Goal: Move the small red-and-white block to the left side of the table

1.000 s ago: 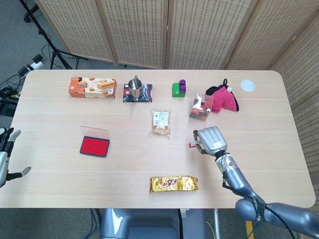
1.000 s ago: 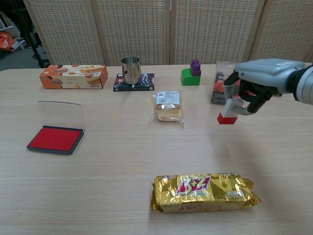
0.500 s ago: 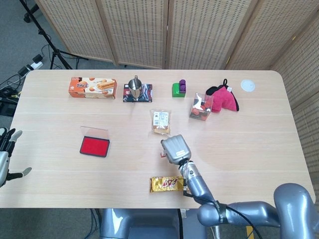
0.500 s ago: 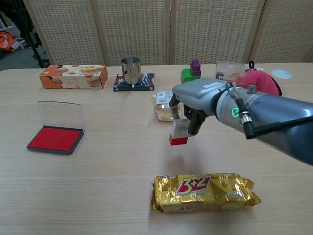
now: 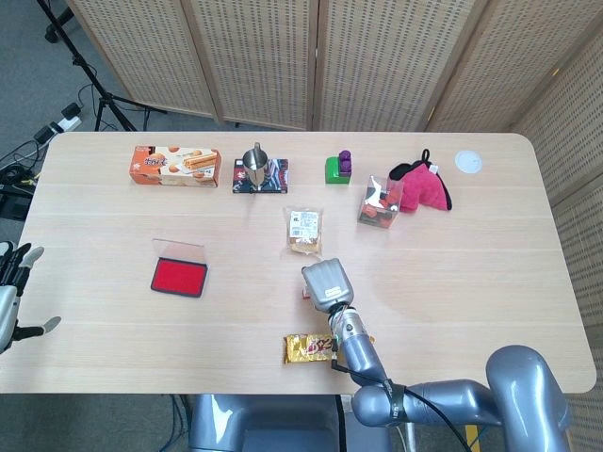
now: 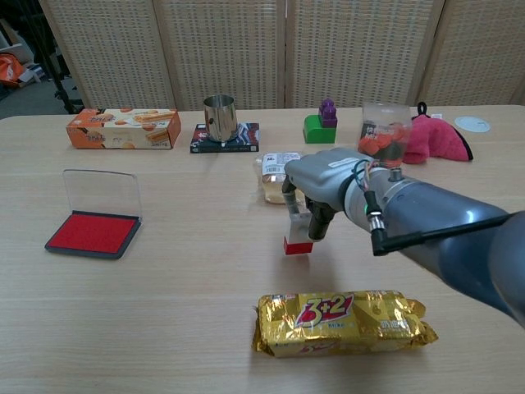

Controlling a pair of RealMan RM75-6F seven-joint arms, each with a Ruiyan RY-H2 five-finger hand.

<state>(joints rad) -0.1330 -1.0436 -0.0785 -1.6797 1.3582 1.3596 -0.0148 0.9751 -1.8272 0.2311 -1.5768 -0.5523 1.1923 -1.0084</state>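
Right hand (image 6: 321, 187): fingers (image 6: 318, 222) curled downward around the small red-and-white block (image 6: 299, 236), gripping its white upper part; the red base hangs below the fingertips.
Block position: near the middle of the light wooden table (image 6: 164, 287), just in front of the clear-wrapped snack packet (image 6: 281, 176) and behind the gold foil biscuit pack printed "3+2" (image 6: 340, 322). Whether the red base touches the tabletop cannot be told.
Left hand (image 5: 11, 297): at the table's left edge, well apart from the block; fingers spread, nothing in them.
Head view only: the left hand; the right hand (image 5: 325, 282) from above, its back covering the block (image 5: 305, 293) except a sliver of red at its left side; the forearm crossing the gold foil biscuit pack (image 5: 306, 347).
Chest view only: the finger grip on the block, the block's white top and red base, the full biscuit pack.
Left of the snack packet: red ink pad with a raised clear lid (image 6: 94, 222).
Behind the snack packet: orange biscuit box (image 6: 124, 129), steel cup (image 6: 219, 118) on a dark box, green block with a purple piece on top (image 6: 321, 124), clear plastic tub (image 6: 383, 133), pink cloth (image 6: 433, 138).
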